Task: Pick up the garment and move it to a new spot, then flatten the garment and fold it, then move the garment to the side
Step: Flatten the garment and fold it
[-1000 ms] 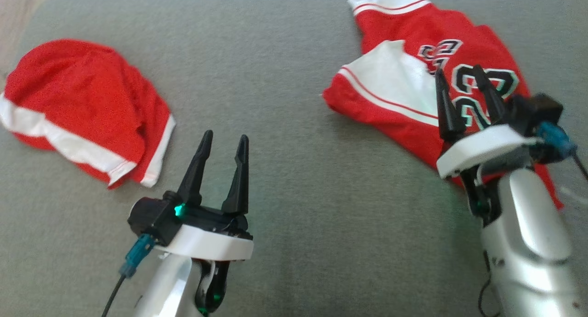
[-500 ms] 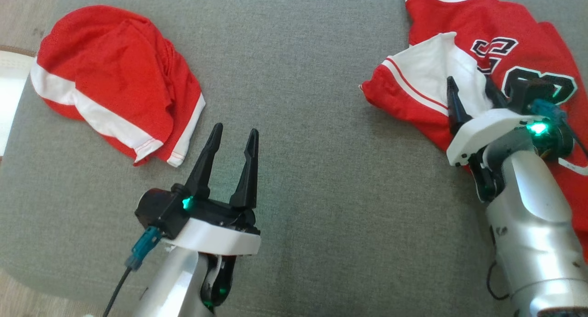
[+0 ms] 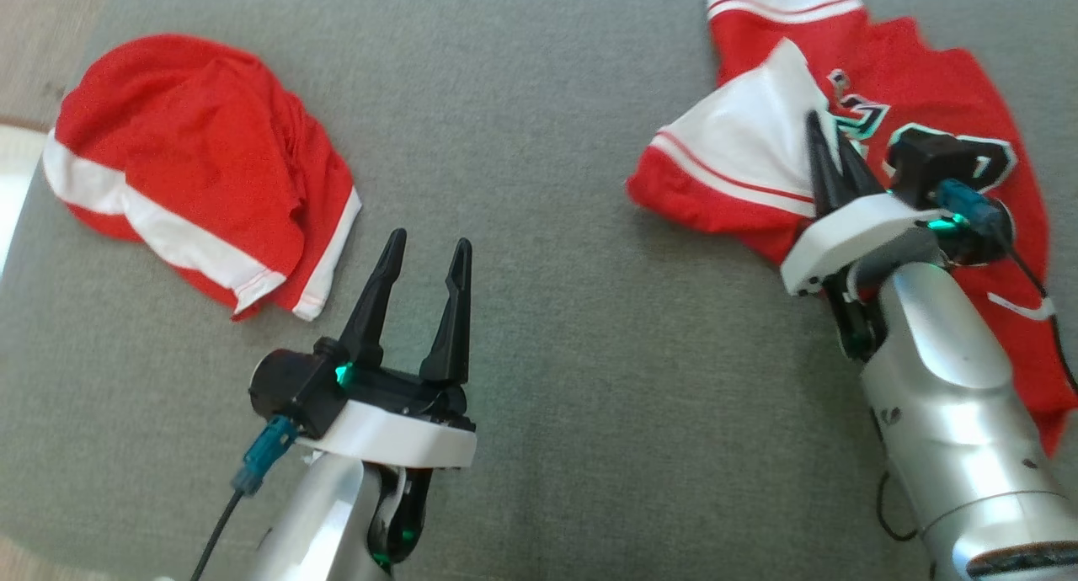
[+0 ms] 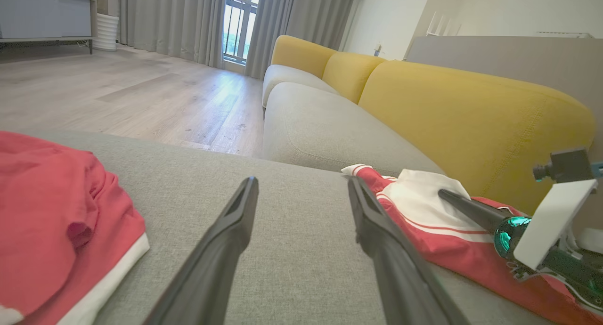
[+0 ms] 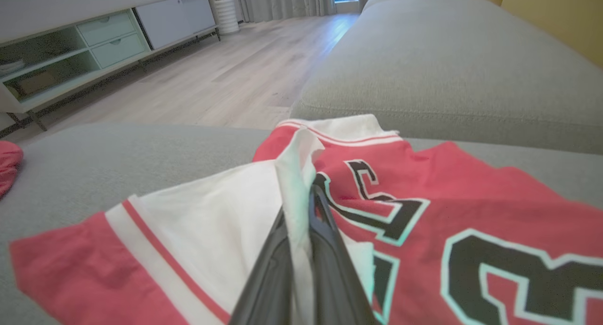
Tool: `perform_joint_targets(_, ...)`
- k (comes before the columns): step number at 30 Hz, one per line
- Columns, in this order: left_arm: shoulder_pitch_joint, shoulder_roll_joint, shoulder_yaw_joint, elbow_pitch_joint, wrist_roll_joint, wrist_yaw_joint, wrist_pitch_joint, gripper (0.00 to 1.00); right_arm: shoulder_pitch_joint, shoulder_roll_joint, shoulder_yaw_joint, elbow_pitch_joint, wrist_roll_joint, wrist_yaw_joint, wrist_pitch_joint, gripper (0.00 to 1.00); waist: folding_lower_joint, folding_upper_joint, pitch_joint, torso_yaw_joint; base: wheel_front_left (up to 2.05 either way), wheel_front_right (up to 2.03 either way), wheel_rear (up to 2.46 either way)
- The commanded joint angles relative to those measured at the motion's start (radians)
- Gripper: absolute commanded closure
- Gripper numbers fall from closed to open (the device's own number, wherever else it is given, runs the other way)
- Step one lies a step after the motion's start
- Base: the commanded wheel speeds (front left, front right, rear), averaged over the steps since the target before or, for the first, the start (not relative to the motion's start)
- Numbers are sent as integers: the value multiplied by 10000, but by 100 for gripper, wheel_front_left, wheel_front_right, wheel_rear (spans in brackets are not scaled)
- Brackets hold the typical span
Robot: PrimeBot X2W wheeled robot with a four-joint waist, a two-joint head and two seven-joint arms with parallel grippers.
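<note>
I'm pinching the jersey (image 3: 926, 84) by its white fold with my right gripper (image 3: 821, 135) clamped shut, while hovering my left gripper (image 3: 429, 238), spread wide and empty, over the grey cushion (image 3: 547, 143).

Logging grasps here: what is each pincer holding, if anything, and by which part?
The right pincer is shut on the jersey, pinching a raised fold of its white panel. The left pincer is open, holding nothing.
</note>
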Motion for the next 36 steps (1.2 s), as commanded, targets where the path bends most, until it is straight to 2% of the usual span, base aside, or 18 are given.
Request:
perform_joint_targets(1,-173,47,366,-248,53,36,-51,0,-171,205,365,-442,94,-7,-192,100,0,0,-186,-153,0,0,0)
perform_joint_targets(6,-26,47,434,-172,118,27,-51,0,369,254,1527,-1230,324,-7,-446,100,0,0,-623,-430,0,0,0)
perform_joint_targets(10,144,47,527,-100,155,14,-51,0,1180,260,2831,-2063,660,-7,-371,100,0,0,-1027,-593,0,0,0)
perform_joint_targets(18,488,47,750,-41,164,-23,-51,0,2301,262,4374,-2973,99,-7,-90,100,0,0,-1439,-717,0,0,0)
perform_joint_targets(19,523,47,776,-30,168,-27,-51,0,2452,262,4622,-3049,166,-7,-24,80,0,0,-1487,-722,0,0,0)
perform_joint_targets(20,556,47,803,-24,173,-29,-51,0,2583,262,4873,-3111,234,-7,38,23,0,0,-1532,-728,0,0,0)
perform_joint_targets(21,582,47,829,-24,178,-29,-51,0,2701,262,5047,-3135,356,-7,138,0,0,0,-1567,-736,0,0,0)
perform_joint_targets(24,646,47,894,-42,196,-24,-51,0,2825,263,5121,-3129,425,-7,228,0,0,0,-1660,-784,0,0,0)
perform_joint_targets(29,759,47,1060,-89,275,-9,-51,0,2892,263,4355,-3377,682,-7,12,0,0,0,-1773,-1012,0,0,0)
perform_joint_targets(36,806,47,1138,-193,320,-17,-51,0,3421,263,2005,-4056,638,-7,-331,0,0,0,-1857,-1341,0,0,0)
